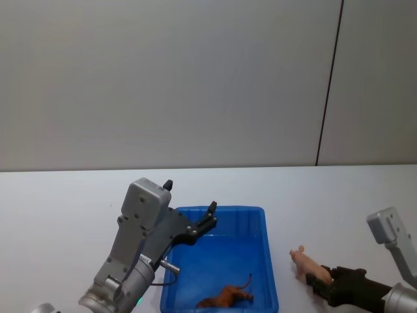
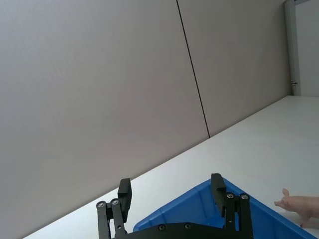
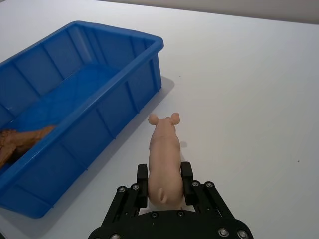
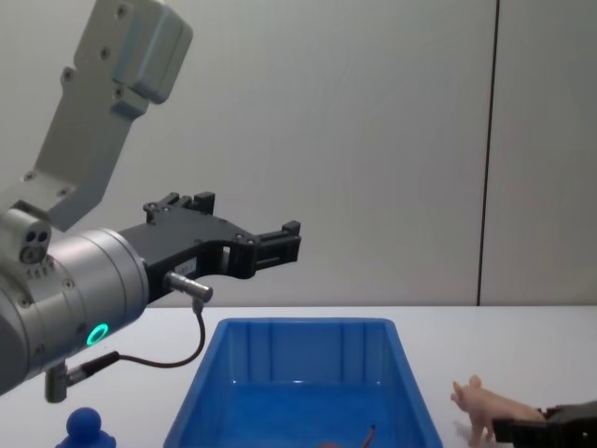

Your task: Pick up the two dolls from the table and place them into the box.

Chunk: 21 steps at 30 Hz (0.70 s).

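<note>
While my right claw (image 3: pixel 164 175) gripped the pig (image 3: pixel 163 149): lift needed to clear the box (image 3: pixel 114 107).
My left claw (image 2: pixel 170 185): hung open above.

I am counting one box (image 1: pixel 270 259) and three dolls: brown animal (image 1: pixel 225 298) inside it, pink pig (image 1: pixel 306 264) to its right, blue figure (image 4: pixel 89 427) to its left

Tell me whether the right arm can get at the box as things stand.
Probably yes: the right gripper, jaws shut on the pig, sits beside the box, with bare table between and the box's top open.
</note>
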Each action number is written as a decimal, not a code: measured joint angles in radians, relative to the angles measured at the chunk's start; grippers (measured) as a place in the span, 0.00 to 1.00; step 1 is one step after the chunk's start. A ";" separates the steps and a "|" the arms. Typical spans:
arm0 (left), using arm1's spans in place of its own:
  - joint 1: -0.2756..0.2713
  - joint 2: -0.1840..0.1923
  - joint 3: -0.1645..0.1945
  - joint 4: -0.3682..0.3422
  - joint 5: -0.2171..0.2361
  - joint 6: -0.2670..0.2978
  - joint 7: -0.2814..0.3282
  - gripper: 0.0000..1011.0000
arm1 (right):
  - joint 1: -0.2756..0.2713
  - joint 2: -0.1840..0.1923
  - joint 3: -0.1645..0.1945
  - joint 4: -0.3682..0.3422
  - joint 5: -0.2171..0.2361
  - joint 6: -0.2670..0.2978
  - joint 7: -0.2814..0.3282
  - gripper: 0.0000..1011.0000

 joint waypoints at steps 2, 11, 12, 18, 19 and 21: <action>0.000 0.000 0.000 0.000 0.000 0.000 0.000 0.99 | 0.001 0.000 0.000 -0.003 0.000 -0.007 -0.002 0.37; 0.000 0.000 0.000 0.000 0.000 0.000 0.000 0.99 | 0.001 0.006 0.004 -0.048 0.006 -0.055 -0.016 0.37; 0.000 0.000 0.000 0.000 0.000 0.000 0.000 0.99 | 0.001 0.006 0.004 -0.048 0.006 -0.055 -0.016 0.37; 0.000 0.000 0.000 0.000 0.000 0.000 0.000 0.99 | 0.008 0.007 0.008 -0.107 0.019 -0.083 -0.011 0.37; 0.000 0.000 0.000 0.000 0.000 0.000 0.000 0.99 | 0.008 0.007 0.008 -0.107 0.019 -0.083 -0.011 0.37; 0.000 0.000 0.000 0.000 0.000 0.000 0.000 0.99 | 0.015 0.006 0.008 -0.126 0.024 -0.087 -0.002 0.37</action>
